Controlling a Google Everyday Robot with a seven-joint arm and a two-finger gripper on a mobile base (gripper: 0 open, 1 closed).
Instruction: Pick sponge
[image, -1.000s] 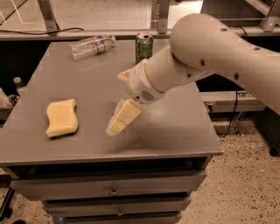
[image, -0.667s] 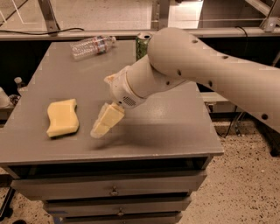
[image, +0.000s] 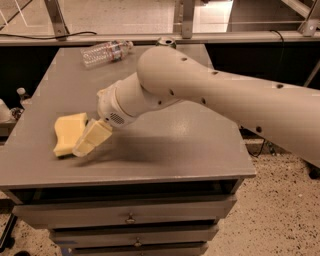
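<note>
The sponge (image: 67, 133) is a pale yellow flat pad with wavy sides, lying on the left part of the grey table top (image: 165, 150). My gripper (image: 86, 145), with yellowish blocky fingers, hangs from the white arm and is right beside the sponge's right edge, low over the table. Its tips overlap the sponge's lower right corner in this view. Contact cannot be judged.
A clear plastic bottle (image: 106, 52) lies at the table's back left. A green can (image: 165, 42) stands behind the arm at the back edge. Drawers (image: 130, 217) sit under the table top. A shelf rail runs behind the table.
The arm has swung left across the table, and my gripper has moved from the table's middle to the sponge's right edge. The sponge has not moved.
</note>
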